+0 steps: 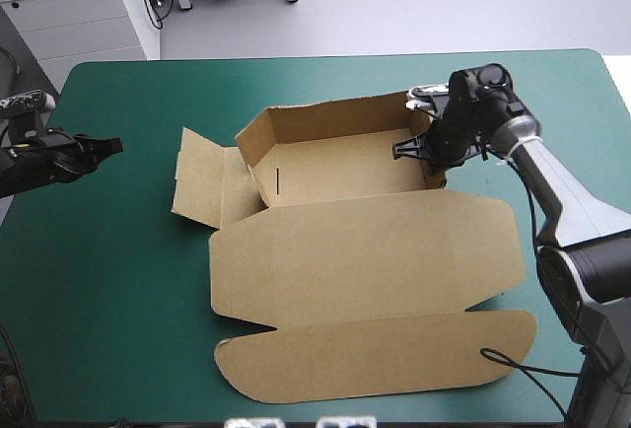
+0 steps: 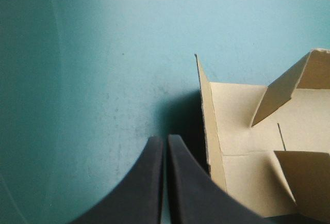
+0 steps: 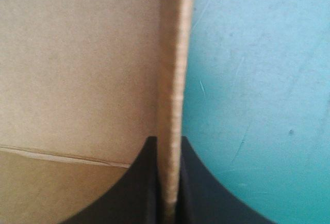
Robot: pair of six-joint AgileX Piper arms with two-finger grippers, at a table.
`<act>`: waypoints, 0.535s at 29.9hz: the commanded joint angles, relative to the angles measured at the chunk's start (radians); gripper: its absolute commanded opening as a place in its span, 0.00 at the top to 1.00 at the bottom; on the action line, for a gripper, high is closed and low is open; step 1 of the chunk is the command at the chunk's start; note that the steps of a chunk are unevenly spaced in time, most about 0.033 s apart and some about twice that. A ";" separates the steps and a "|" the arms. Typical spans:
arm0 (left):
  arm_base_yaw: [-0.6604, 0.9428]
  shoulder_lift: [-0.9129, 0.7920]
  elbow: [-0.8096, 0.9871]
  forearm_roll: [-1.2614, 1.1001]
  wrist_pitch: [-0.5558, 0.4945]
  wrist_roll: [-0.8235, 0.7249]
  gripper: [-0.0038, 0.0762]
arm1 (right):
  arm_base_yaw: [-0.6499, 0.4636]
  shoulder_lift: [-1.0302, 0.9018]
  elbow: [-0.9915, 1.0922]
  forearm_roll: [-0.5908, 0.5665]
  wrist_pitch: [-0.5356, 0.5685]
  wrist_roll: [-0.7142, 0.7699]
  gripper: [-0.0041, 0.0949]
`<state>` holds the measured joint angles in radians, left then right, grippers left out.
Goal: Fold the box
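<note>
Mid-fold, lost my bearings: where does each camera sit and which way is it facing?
High view: above and behind the robot, looking forward and down on the teal-green cover and the box; both arms show, left gripper off the box, right gripper at its right wall.
Left wrist view: above the left wrist, looking along its shut fingers at the cover, the box's left end ahead.
Right wrist view: above the right wrist, looking along fingers pinching the box's right wall.
Shared: all three show the box.
</note>
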<state>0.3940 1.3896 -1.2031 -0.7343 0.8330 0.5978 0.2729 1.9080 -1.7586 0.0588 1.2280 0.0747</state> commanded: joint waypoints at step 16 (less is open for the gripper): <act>-0.005 -0.010 -0.031 -0.046 -0.098 -0.007 0.94 | -0.278 -0.400 -0.063 0.317 0.022 -0.301 0.98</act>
<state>0.3940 1.3983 -1.2031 -0.7341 0.7858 0.5978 0.0080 1.5853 -1.7886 0.2844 1.2513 -0.1858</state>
